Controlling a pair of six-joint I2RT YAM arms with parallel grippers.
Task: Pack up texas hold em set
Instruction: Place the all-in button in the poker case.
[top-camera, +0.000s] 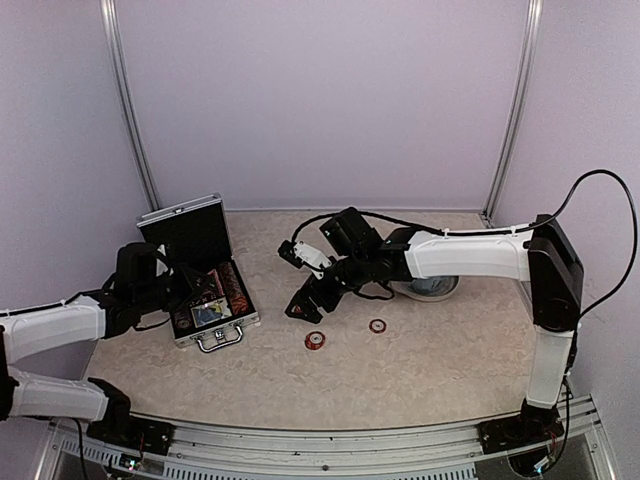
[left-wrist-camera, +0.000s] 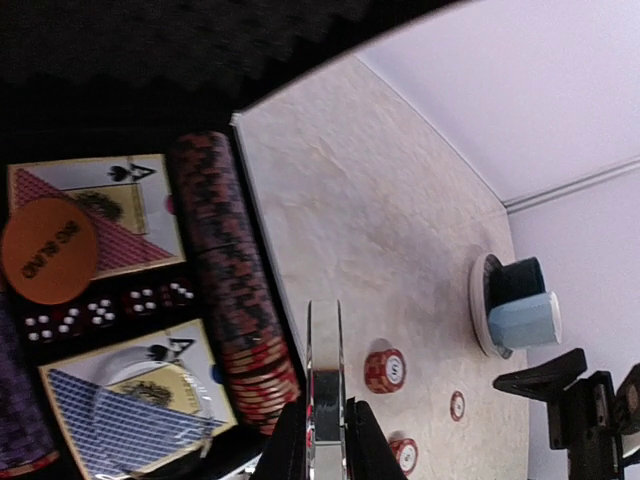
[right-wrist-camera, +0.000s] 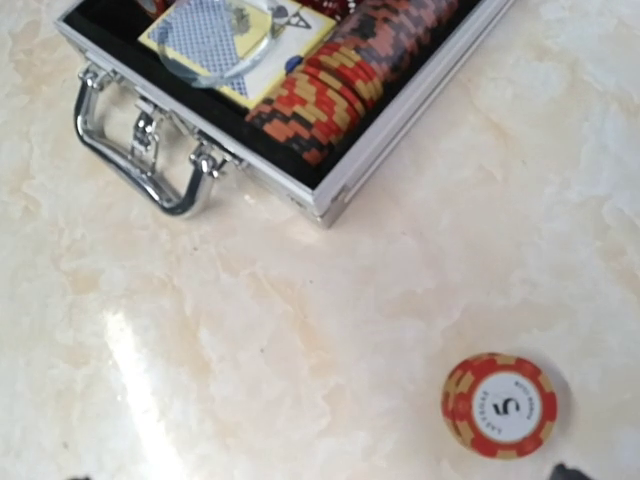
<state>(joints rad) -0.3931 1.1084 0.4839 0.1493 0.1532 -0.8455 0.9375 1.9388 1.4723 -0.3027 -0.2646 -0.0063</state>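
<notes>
Your briefcase (top-camera: 245, 320) sits open on the table (top-camera: 420, 370), left of centre in the top view. Its long axis runs along the handle edge, tilted a little up toward the right. The handle (top-camera: 220, 338) faces the bottom of the frame and the lid (top-camera: 185, 235) stands upright on the far side.

Inside, the row of chips (left-wrist-camera: 235, 300) lies along the case's right side, crosswise to that long axis. In the left wrist view it runs top to bottom. Left of it you see two card boxes, the red-backed box (left-wrist-camera: 100, 225) above and the blue-backed box (left-wrist-camera: 130, 420) below, with a line of dice (left-wrist-camera: 110, 310) between them. A clear disc (right-wrist-camera: 225, 40) rests on the blue box and an orange disc (left-wrist-camera: 48, 250) on the red one.

Your left gripper (left-wrist-camera: 320, 445) hangs over the case with its jaws pressed together. A thin shiny strip rises between them, and you cannot tell what it is. Your right gripper (top-camera: 310, 303) hovers right of the case, jaws wide apart with nothing between them.

A loose chip stack (top-camera: 315, 341) lies on the table at centre, with a second chip (top-camera: 377, 326) just to its right. A grey-blue cup (left-wrist-camera: 525, 320) stands on its saucer (left-wrist-camera: 480, 300) at the right of the left wrist view.
</notes>
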